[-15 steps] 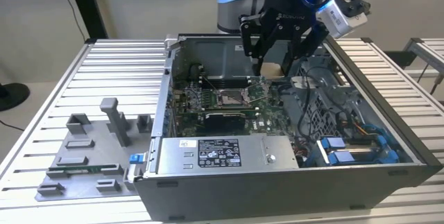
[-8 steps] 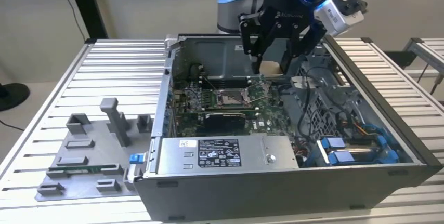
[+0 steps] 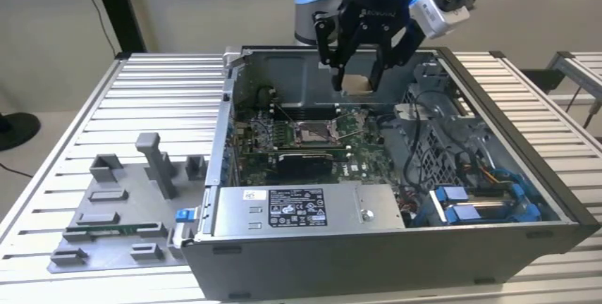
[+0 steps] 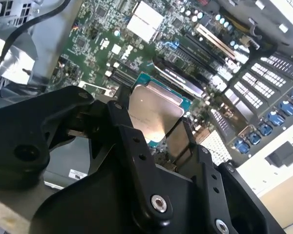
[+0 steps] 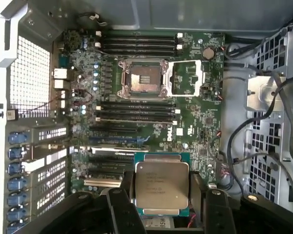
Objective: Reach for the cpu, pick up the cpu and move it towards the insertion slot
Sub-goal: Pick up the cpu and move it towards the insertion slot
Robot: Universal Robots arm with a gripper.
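Grey fixture tray (image 3: 113, 216) sat on the slatted desk (image 3: 160, 99) at the exterior view's left, with a green memory stick (image 3: 111, 231) lying in it. Right of it, the open PC case (image 3: 376, 247) held the green motherboard (image 3: 311, 138), black memory slots (image 5: 136, 43) and a power supply (image 3: 301, 209) at the near side. Insertion slot (image 3: 311, 132) sat mid-board, frame flipped open, brownish centre exposed. Pincer (image 3: 359, 80) hung above the far end of the case, closed on the cpu (image 3: 357, 82), clear of the board. In the first wrist view the cpu (image 5: 162, 184) was held flat between the fingers (image 5: 121, 204), well apart from the slot (image 5: 141, 78). Loose cables (image 3: 419, 135) and a drive cage (image 3: 480, 205) filled the case's right side.
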